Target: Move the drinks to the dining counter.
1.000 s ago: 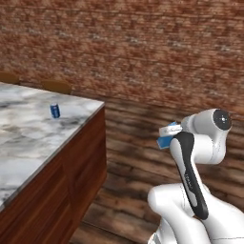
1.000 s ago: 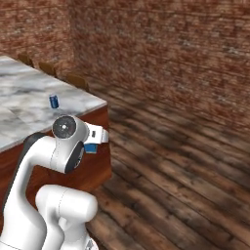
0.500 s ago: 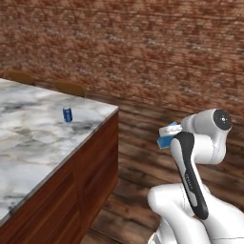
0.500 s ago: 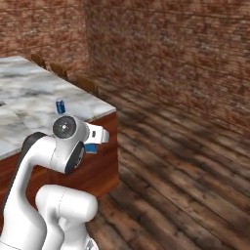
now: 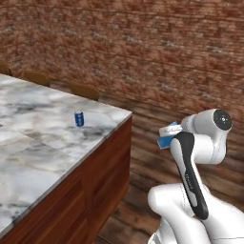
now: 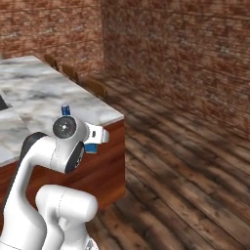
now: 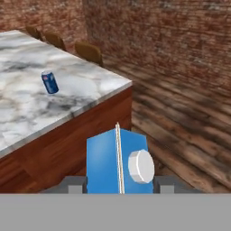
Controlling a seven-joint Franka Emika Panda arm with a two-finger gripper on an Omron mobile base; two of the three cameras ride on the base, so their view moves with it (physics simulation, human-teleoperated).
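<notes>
My gripper (image 7: 118, 185) is shut on a blue carton (image 7: 117, 162) with a white round cap, its grey fingers (image 7: 74, 184) pressing on both sides. The carton (image 5: 167, 137) hangs in the air beyond the corner of the dining counter (image 5: 33, 143), over the wood floor, and shows as a blue patch (image 6: 91, 146) under the hand in the right base view. A blue-and-white can (image 5: 79, 118) stands upright on the marble top near that corner, also visible as the can (image 6: 65, 109) and the can (image 7: 50, 82). The other drinks are out of view.
The counter (image 6: 29, 83) has a reddish-brown wood base and a black sink corner (image 6: 2, 102) at the left edge. Wooden chair backs (image 5: 85, 90) line its far side. Brick walls stand behind; open plank floor (image 6: 185, 161) lies to the right.
The whole picture has shifted: the base has moved, so the counter corner and can now lie nearer and further right. The carton stays in my shut gripper.
</notes>
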